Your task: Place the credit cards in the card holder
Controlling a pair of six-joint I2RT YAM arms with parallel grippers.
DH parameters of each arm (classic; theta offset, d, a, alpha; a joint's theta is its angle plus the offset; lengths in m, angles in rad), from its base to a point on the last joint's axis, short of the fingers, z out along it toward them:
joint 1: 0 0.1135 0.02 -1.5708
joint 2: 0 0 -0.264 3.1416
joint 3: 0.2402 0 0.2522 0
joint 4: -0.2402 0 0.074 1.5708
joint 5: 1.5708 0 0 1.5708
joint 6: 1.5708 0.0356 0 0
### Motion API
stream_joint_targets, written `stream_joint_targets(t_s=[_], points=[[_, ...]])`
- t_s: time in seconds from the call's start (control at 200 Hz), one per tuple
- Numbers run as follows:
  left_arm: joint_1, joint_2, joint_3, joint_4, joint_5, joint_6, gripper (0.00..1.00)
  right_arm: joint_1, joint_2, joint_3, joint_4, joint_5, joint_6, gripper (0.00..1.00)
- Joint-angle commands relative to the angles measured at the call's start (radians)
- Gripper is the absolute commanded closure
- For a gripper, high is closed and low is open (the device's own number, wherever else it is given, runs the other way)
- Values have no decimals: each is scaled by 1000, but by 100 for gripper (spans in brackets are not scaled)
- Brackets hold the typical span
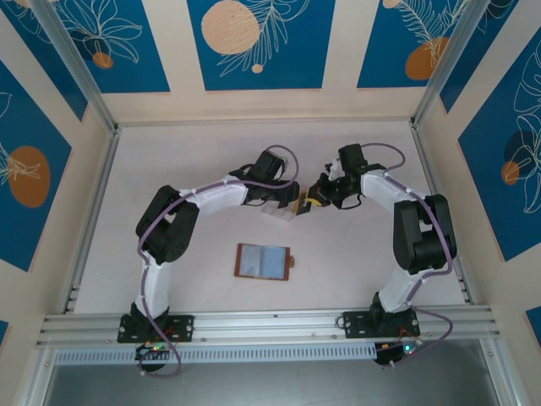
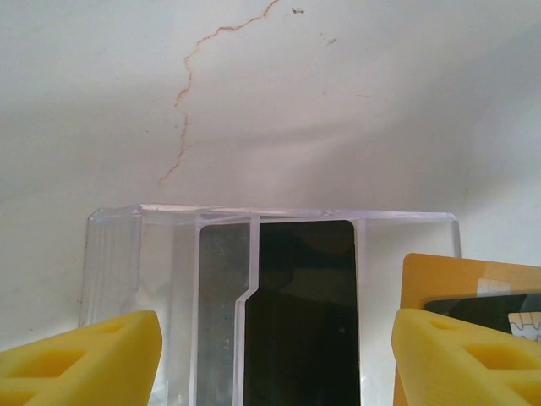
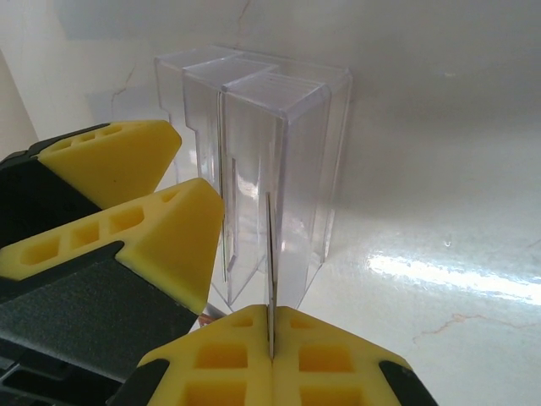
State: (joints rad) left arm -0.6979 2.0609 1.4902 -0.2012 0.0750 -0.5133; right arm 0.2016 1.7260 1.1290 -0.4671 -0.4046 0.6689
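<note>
Yellow hollow-celled pads of left gripper closest to lens: jaws wide apart either side of clear stand, gripping nothing. Dark card upright in a middle slot of stand. Just right of stand, orange card pinched edge-on in right gripper, jaws shut tight on it. Possibly a second dark card stacked on its face, hard to confirm. Brown wallet-like case lying open and flat on table, on near side of both grippers, well apart from them.

Step in hand, likely: put pinched card into a slot of clear stand. Keep pinch firm, line card up with a free slot of acrylic stand, lower it in. Brace stand with left jaws if needed.

Stand: hard clear acrylic, square corners, slippery. Cards: thin stiff glossy plastic, rounded corners. Card holder: this same clear stand, with slots
</note>
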Motion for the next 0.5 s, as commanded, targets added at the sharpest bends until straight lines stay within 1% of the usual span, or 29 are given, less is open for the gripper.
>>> stream_joint_targets(t_s=[0.0,0.18,0.325,0.495], points=[[8,-15,-13,-3,21,30,28,16,-28,-11,-8,-19,32,100],[8,-12,-15,-13,23,53,33,16,-11,17,-38,11,37,100],[1,13,13,-55,30,82,39,17,-6,20,-43,18,40,100],[-21,29,16,-70,21,113,41,13,5,11,-35,17,41,100]])
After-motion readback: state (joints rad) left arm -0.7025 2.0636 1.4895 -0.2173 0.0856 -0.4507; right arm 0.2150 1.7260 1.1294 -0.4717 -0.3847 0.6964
